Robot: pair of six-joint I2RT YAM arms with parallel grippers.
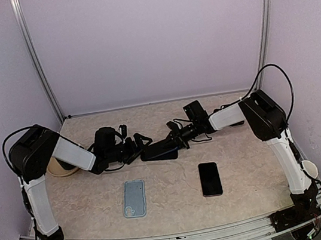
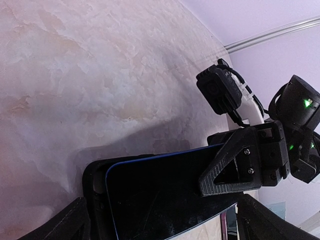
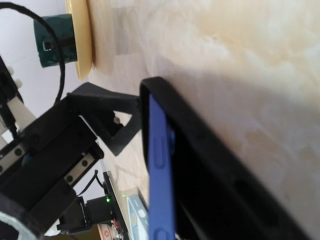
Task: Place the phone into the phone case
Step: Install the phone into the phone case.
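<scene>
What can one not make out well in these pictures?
- Top external: the right gripper partly covers the blue phone and black case; seating unclear.
- Left wrist: the bottom edge cuts off the phone's lower end.
- Right wrist: the yellow plate half hides a green object.

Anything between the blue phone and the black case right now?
Nothing visible. One end of the blue phone already sits inside the black case; the other end is tilted up in the right gripper. The open left gripper straddles both, not between them.

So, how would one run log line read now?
phone partly in case | right end effector shut on phone | left end effector open around case
</scene>
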